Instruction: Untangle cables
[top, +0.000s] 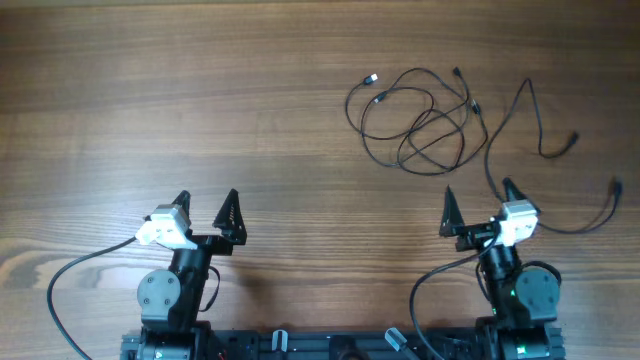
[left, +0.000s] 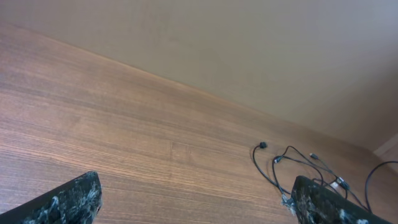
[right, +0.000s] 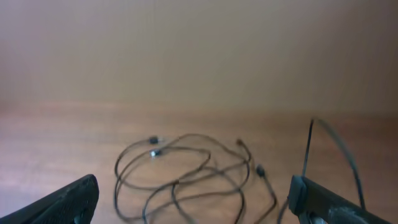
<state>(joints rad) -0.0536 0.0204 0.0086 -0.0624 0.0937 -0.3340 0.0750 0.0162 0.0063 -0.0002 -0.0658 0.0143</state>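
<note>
Lying in overlapping loops far right on the table (top: 200, 80), cables (top: 437, 120) sit just beyond the right gripper (top: 478, 188); it and the left gripper (top: 207, 196) both gape, empty. Pinching two crossed strands at once would likely tighten the tangle.

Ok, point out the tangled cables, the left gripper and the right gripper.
cables (top: 432, 122), overhead view, where the loops cross.
left gripper (top: 208, 194), overhead view, midway between its open fingertips.
right gripper (top: 477, 186), overhead view, midway between its open fingertips.
</note>
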